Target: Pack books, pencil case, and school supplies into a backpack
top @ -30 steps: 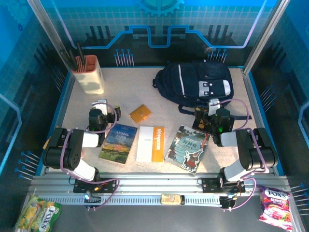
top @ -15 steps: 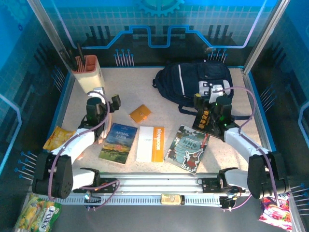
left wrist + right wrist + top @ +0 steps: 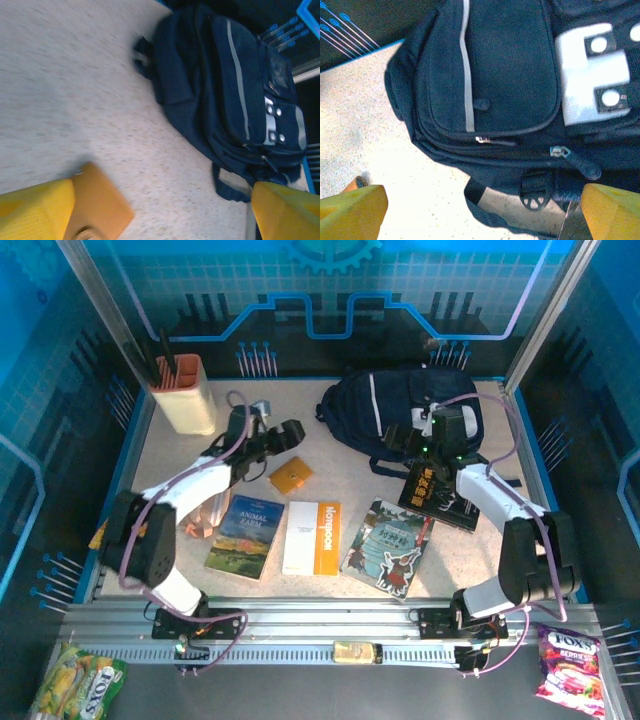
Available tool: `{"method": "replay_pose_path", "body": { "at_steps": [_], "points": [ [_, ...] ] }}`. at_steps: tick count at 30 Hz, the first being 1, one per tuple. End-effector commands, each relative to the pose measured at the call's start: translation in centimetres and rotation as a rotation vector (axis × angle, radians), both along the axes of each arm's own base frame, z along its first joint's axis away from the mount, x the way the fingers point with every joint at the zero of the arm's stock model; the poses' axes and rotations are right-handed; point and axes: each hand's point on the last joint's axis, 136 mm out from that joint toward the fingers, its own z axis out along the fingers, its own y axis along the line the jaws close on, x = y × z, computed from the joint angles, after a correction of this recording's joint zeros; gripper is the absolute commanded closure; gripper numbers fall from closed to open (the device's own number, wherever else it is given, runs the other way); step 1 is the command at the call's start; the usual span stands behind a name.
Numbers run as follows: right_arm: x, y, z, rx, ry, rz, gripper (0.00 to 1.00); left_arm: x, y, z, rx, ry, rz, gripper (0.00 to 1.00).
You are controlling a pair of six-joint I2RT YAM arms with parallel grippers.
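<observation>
The navy backpack [image 3: 405, 415] lies at the back right, with its pale stripe and grey patches facing up. Three books lie in a row near the front: Animal Farm [image 3: 245, 535], the white-and-orange notebook [image 3: 311, 537] and the cartoon cover [image 3: 388, 545]. A black book [image 3: 440, 495] lies beside them. A small orange case [image 3: 291, 476] sits mid-table. My left gripper [image 3: 280, 440] hovers open just behind the orange case [image 3: 100, 205], facing the backpack [image 3: 230, 85]. My right gripper [image 3: 412, 445] is open over the near edge of the backpack [image 3: 505, 75], above its zipper pull [image 3: 560, 150].
A beige holder [image 3: 183, 395] with pencils stands at the back left. A pale item [image 3: 203, 515] lies under my left arm. Snack packets [image 3: 75, 685] [image 3: 570, 660] lie outside the front rail. Blue walls enclose the table.
Both arms have reached forward from near their bases. The left gripper swung right to the orange case, and the right gripper moved up onto the backpack's near edge.
</observation>
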Motion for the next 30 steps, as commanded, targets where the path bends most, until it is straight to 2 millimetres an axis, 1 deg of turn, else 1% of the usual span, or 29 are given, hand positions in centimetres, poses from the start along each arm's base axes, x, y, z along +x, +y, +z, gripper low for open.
{"method": "replay_pose_path", "body": {
  "at_steps": [1, 4, 7, 10, 12, 16, 19, 25, 30],
  "points": [
    [0.0, -0.2, -0.4, 0.102, 0.050, -0.039, 0.00, 1.5, -4.1, -0.5, -0.120, 0.116, -0.053, 0.15],
    [-0.1, -0.9, -1.1, 0.144, 0.071, -0.059, 0.00, 3.7, -7.0, -1.5, -0.181, 0.169, -0.086, 0.24],
    [-0.4, -1.7, -1.7, 0.163, 0.093, -0.079, 0.00, 5.9, -9.2, -2.3, -0.229, 0.203, -0.088, 0.35],
    [-0.7, -2.4, -2.7, 0.175, 0.119, -0.103, 0.00, 7.8, -10.1, -3.1, -0.212, 0.222, -0.065, 0.43],
    [-0.9, -2.6, -3.1, 0.181, 0.131, -0.112, 0.00, 8.9, -10.0, -4.1, -0.168, 0.237, -0.035, 0.48],
    [-1.0, -2.6, -4.0, 0.192, 0.161, -0.116, 0.00, 11.0, -9.4, -4.8, -0.068, 0.234, 0.001, 0.54],
    [-0.9, -2.1, -4.4, 0.213, 0.175, -0.095, 0.00, 12.3, -9.0, -5.4, -0.009, 0.234, 0.027, 0.58],
    [-0.8, -1.6, -5.2, 0.253, 0.196, -0.098, 0.00, 14.4, -10.0, -6.6, 0.033, 0.215, -0.002, 0.59],
    [-0.5, -1.1, -5.8, 0.279, 0.215, -0.095, 0.01, 15.8, -11.4, -6.8, 0.031, 0.172, -0.044, 0.56]
  ]
}}
